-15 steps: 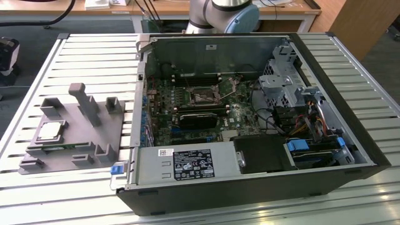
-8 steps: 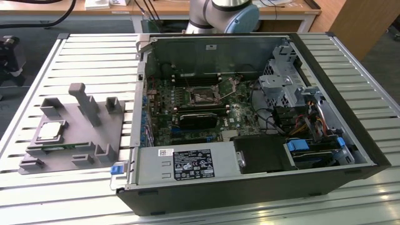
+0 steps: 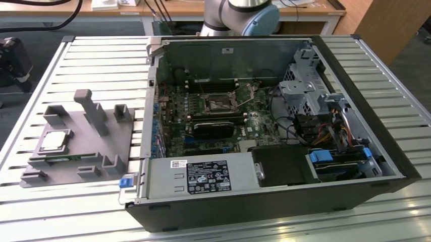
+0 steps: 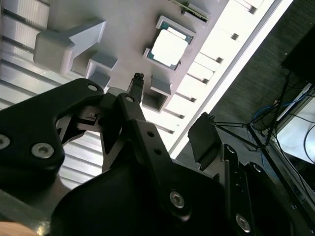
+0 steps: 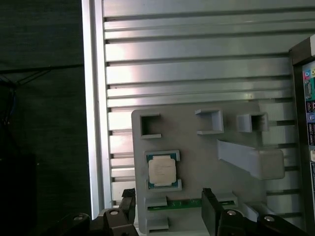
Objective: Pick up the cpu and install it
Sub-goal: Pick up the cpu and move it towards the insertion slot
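Exterior view, from its left: slatted metal surface (image 3: 101, 55); grey fixture (image 3: 79, 147) lying on it; the cpu (image 3: 54, 141) sits flat in a corner-bracketed pocket of that fixture, silver top up; a green memory stick (image 3: 64, 160) lies in a slot just beside it. Further toward that view's right is the open computer case (image 3: 269, 204), with the socket (image 3: 219, 104) on the board inside and the arm (image 3: 243, 12) behind the case.

We judge the step in hand to be the approach for the pick; nothing is gripped and the cpu is untouched. To do it well, we'd say: centre the claw (image 5: 169, 199) over the chip; square the jaws to its edges; come straight down so the fingers (image 5: 209, 204) clear the pocket's corner brackets; close on the chip's sides, not its lid; keep off the memory stick; lift level so it doesn't catch.

The claw is open, jaws spread wide with nothing between them. In the first wrist view it appears above the fixture's memory-stick end; the cpu lies just beyond the fingertips, near but apart, roughly in line with the gap and not yet between the jaws; we see no contact.
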Controlling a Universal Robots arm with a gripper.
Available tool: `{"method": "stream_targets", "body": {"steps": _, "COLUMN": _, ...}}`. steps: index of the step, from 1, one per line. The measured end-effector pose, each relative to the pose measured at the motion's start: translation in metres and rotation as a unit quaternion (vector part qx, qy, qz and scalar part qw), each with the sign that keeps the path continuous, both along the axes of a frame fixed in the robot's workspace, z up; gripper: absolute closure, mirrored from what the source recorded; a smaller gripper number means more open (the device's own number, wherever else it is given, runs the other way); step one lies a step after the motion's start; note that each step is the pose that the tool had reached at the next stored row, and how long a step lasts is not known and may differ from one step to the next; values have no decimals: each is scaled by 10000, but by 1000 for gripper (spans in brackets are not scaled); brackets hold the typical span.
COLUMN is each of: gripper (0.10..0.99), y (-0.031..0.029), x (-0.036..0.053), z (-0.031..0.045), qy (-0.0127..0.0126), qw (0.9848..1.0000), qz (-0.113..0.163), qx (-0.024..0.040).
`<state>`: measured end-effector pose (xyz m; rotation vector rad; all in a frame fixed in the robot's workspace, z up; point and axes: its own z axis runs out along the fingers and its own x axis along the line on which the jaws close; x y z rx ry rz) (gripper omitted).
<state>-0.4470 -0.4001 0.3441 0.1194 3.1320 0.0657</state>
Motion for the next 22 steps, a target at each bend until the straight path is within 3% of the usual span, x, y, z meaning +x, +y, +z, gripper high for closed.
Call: {"method": "stream_targets", "body": {"steps": 22, "gripper": 439, "y": -1, "x": 0, "z": -91, "qy": 0, "qw": 10000, "qz": 0, "qx": -6}}
